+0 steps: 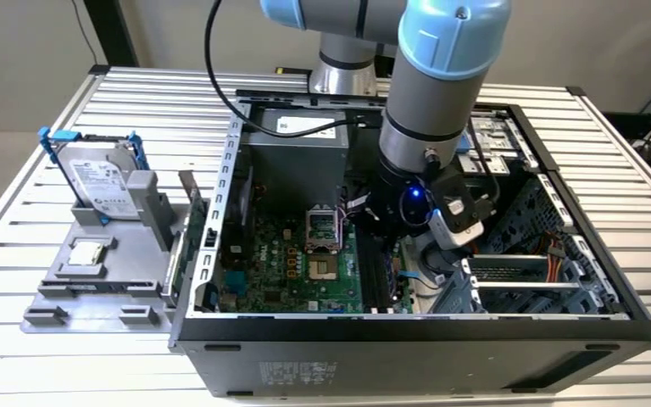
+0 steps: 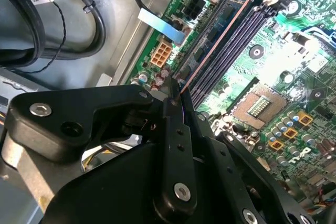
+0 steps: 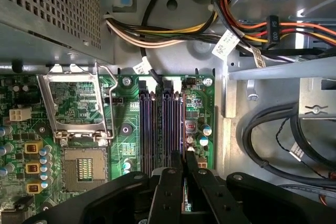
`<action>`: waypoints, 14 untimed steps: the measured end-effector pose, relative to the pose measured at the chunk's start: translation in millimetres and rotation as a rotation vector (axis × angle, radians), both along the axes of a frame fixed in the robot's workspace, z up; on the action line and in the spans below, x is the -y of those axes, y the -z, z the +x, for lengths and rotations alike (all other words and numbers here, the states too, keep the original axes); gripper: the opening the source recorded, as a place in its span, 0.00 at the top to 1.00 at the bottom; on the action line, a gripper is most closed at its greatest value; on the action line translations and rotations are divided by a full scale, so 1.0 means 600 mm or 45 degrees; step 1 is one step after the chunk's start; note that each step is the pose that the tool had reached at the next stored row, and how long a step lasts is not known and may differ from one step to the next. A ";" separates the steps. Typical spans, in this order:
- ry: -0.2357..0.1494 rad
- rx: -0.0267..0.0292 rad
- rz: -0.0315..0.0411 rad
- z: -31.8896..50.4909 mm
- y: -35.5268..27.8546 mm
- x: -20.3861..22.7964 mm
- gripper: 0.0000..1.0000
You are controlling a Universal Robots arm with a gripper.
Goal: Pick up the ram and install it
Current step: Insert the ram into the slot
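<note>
End effector [image 2: 181,95] pinches our ram [image 2: 215,43] edge-on over the memory slots [image 2: 231,51]; tilt or offset could jam it, we judge.

Bright, even light; motherboard glare

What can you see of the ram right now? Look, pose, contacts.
The ram shows edge-on in both wrist views: a long, thin, flat board with a coppery-looking edge, standing upright on its long edge in the motherboard slot row, at the outermost of the dark slots. The hand pinches it near the middle between black fingers. Whether it is fully seated cannot be told. In the exterior view the hand sits low inside the open computer case.
</note>
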State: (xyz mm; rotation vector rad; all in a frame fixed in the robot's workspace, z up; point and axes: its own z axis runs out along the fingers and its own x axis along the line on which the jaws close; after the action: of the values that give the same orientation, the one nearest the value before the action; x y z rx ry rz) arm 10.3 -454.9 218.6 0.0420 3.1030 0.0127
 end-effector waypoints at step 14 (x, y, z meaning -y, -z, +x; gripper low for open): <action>0.001 0.0000 0.0000 -0.001 -0.005 0.0071 1.00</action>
State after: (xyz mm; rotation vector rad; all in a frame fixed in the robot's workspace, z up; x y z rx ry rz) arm 9.7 -459.1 221.8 0.0438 3.1029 0.0127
